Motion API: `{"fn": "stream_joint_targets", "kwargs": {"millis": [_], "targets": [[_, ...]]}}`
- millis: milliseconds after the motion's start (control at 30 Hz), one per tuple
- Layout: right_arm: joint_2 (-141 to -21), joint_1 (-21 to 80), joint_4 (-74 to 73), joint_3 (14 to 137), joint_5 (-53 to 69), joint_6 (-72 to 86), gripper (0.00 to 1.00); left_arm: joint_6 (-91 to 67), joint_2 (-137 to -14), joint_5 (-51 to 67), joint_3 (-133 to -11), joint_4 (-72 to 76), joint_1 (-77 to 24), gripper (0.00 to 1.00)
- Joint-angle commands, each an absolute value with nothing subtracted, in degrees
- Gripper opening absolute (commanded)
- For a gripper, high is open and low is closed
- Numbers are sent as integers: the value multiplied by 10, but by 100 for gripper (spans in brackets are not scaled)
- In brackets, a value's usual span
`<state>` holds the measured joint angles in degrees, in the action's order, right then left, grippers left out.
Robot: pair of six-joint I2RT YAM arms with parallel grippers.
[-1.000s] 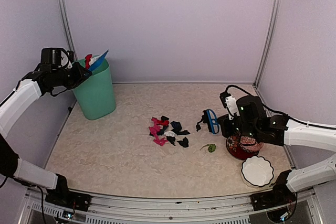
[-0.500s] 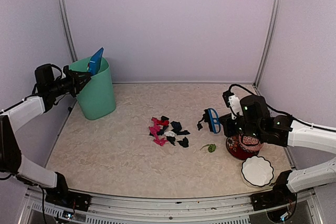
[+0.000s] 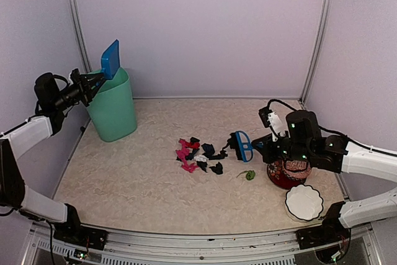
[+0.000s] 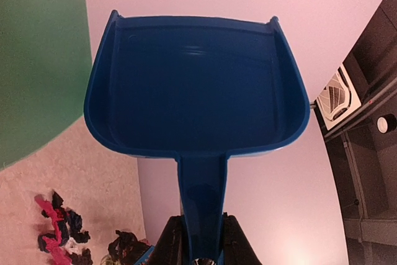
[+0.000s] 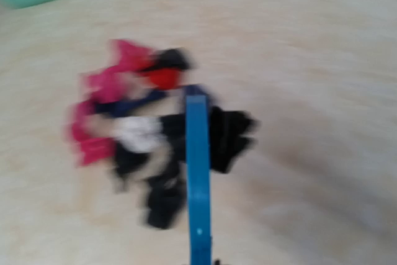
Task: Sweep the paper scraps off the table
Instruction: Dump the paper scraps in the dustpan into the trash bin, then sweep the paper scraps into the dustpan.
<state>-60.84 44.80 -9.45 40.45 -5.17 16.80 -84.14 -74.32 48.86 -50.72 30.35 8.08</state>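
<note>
At the upper left of the overhead view my left claw [image 3: 87, 86] is clamped shut on the handle of the blue dustpan [image 3: 110, 59]. The pan is held in the air just above the rim of the green bin [image 3: 113, 108]. In my left wrist view the handle runs down between my fingers [image 4: 175, 240] at the bottom edge, and the scoop fills the middle of the frame.

The bin stands at the back left corner of the worktop [image 3: 136, 181], close to the left wall. To its right lies a broad bare stretch, and another bare strip runs along the near edge.

The paper scraps [image 3: 197, 154] sit in one loose pile of pink, red, black and white bits at the centre of the frame, well away from every edge. One green scrap [image 3: 249, 175] lies apart, to the lower right of the pile.

Just right of the pile, my right claw [image 3: 262, 147] grips the blue brush [image 3: 243, 145], whose head is beside the outermost black bits. My right wrist view is blurred, but it shows the brush reaching up from the bottom edge over the pile.

Under my right arm sits a red patterned bowl [image 3: 284, 177]. A white dish [image 3: 304, 203] lies near the front right corner, so room is tight there.
</note>
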Motion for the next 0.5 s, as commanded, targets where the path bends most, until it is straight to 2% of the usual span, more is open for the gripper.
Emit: {"fn": "stream_joint_targets", "kwargs": {"millis": [0, 33, 100, 133, 200, 233, 300, 333, 400, 433, 467], "targets": [[-604, 442, -35, 415, 151, 138, 0, -790, -708, 494, -537, 263, 84, 0], [-610, 443, -33, 418, 134, 149, 0, -775, -704, 493, -544, 247, 84, 0], [-627, 443, -87, 432, -34, 195, 0, -741, -698, 494, -559, 215, 84, 0], [-639, 442, -104, 441, -31, 188, 0, -728, -696, 495, -565, 201, 84, 0], [-663, 444, -76, 447, 188, 129, 0, -706, -694, 499, -571, 184, 83, 0], [-675, 454, -72, 455, 185, 128, 0, -700, -694, 504, -573, 180, 84, 0], [-695, 469, -134, 474, -79, 191, 0, -692, -692, 512, -573, 176, 83, 0], [-703, 462, -147, 476, -74, 175, 0, -687, -691, 514, -572, 174, 82, 0], [-701, 447, -57, 457, 223, 126, 0, -667, -687, 517, -576, 158, 79, 0], [-694, 459, -45, 456, 183, 150, 0, -648, -685, 519, -581, 139, 77, 0], [-690, 469, -74, 460, 39, 179, 0, -628, -684, 519, -593, 114, 75, 0]]}}
